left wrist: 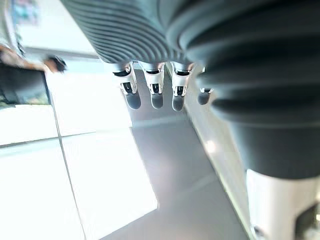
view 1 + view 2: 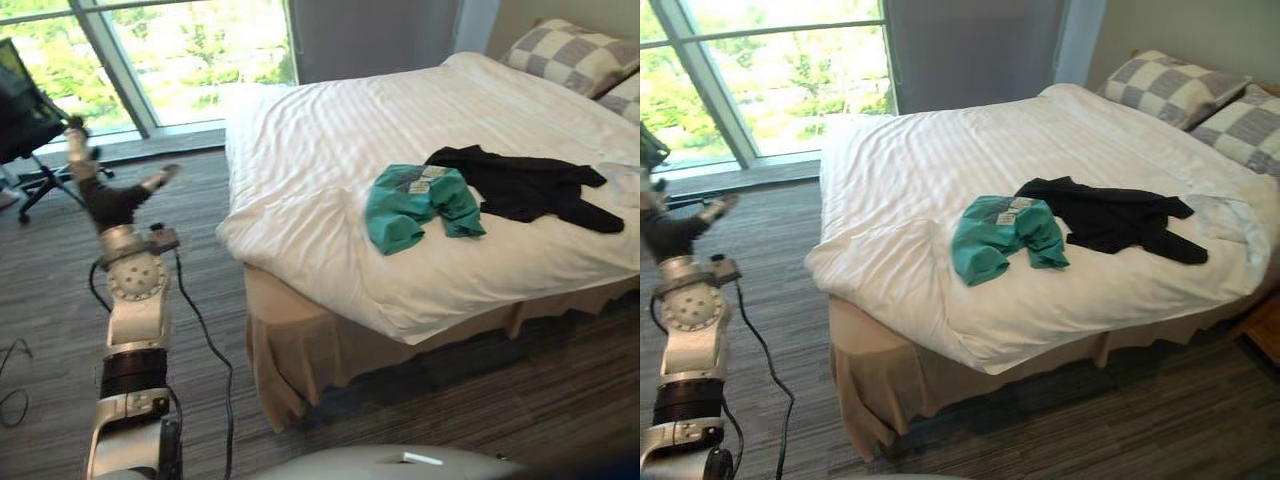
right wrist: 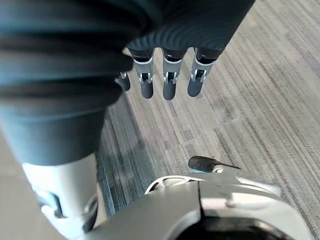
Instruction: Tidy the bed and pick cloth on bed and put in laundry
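Left eye view: bed [image 2: 330, 120], white cover, smooth over most of its top but rumpled and folded at the near corner; tidying is judged not yet done. Teal garment [image 2: 420, 205], crumpled, a pale label showing at its top, laid on the near half of the bed. Black garment [image 2: 525, 185], spread out with its sleeves flung wide, touching the teal garment on the side toward the checked pillows [image 2: 565, 55]. Neither garment is lifted, so the picking up and the delivery to the laundry are both judged outstanding. Left robot hand [image 2: 100, 198], raised over the carpet floor [image 2: 200, 300], well apart from the bed and near a black office chair [image 2: 25, 110]; nothing is held in it. Right eye view: the same two garments are recorded at the middle of the bed. Both are soft and limp, and each is judged easy to gather in a single grasp. A pale fold [image 2: 1225, 215] is noted beside the black garment; whether it is sheet or clothing cannot be told. A window [image 2: 790, 70] is noted beyond the bed. Left wrist view: fingers [image 1: 157, 97] are seen straight, side by side and loosely spread, empty. Right wrist view: right robot hand [image 3: 169, 85], fingers straight and relaxed, nothing pinched, held over the carpet floor.
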